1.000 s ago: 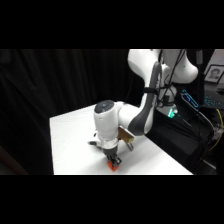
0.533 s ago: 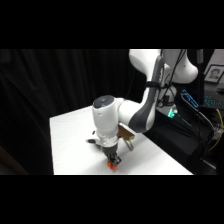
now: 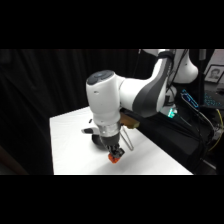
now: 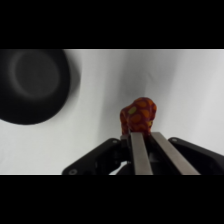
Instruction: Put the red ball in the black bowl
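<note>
Wrist view shows the hand (image 4: 142,131) clenched on the red ball (image 4: 138,114): the two pale fingers (image 4: 141,152) run up from the bottom edge close together, and the glossy red-orange ball, mottled with yellowish spots, sits at their tips. Black linkage spreads out on either side beneath the fingers. The ball shows against bare white worktop (image 4: 190,95). To the upper left in this view lies the black bowl (image 4: 32,85), round and shallow, cut off by the left edge, well apart from the ball. I can see nothing in the part of its inside that shows.

From the side, the hand (image 3: 115,156) comes straight down from the big white wrist housing, and the red ball (image 3: 114,158) appears as a small orange-red spot at the very bottom of it, low over the worktop (image 3: 70,145); whether it touches the surface I cannot tell. The black bowl (image 3: 99,142) peeks out as a dark shape just left of and behind the hand, mostly hidden by the arm. A pair of metal tongs (image 3: 129,140) lies on the worktop just right of the hand, running toward the far right, its upper end hidden under the arm. Behind the worktop hangs a black curtain, and at the far right stand cables and equipment with a small green light.
</note>
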Controlling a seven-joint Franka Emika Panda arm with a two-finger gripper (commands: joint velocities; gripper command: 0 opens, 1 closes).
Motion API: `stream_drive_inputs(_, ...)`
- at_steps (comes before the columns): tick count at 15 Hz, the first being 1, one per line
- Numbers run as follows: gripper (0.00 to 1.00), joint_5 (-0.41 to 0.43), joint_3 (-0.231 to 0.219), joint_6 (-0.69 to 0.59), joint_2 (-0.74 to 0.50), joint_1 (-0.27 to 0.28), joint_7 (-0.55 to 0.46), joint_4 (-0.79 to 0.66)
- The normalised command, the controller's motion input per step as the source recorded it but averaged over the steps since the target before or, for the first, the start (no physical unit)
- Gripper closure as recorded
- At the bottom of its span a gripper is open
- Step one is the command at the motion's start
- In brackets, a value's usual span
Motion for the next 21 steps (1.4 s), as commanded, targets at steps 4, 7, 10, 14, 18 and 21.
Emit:
stream_drive_inputs(4,0.97,-0.105,-0.057,-0.15,-0.21,-0.022,0.04,-0.01)
stream_drive_inputs(7,0.97,-0.062,-0.059,-0.09,-0.31,-0.105,-0.01,-0.14)
stream_drive_inputs(10,0.97,-0.039,-0.059,-0.05,-0.33,-0.138,-0.03,-0.22)
stream_drive_inputs(14,0.97,0.008,-0.038,0.00,-0.29,-0.133,-0.05,-0.27)
stream_drive_inputs(18,0.97,0.054,-0.038,0.08,-0.26,-0.128,-0.08,-0.28)
stream_drive_inputs(21,0.97,0.086,-0.044,0.17,-0.22,-0.121,-0.12,-0.28)
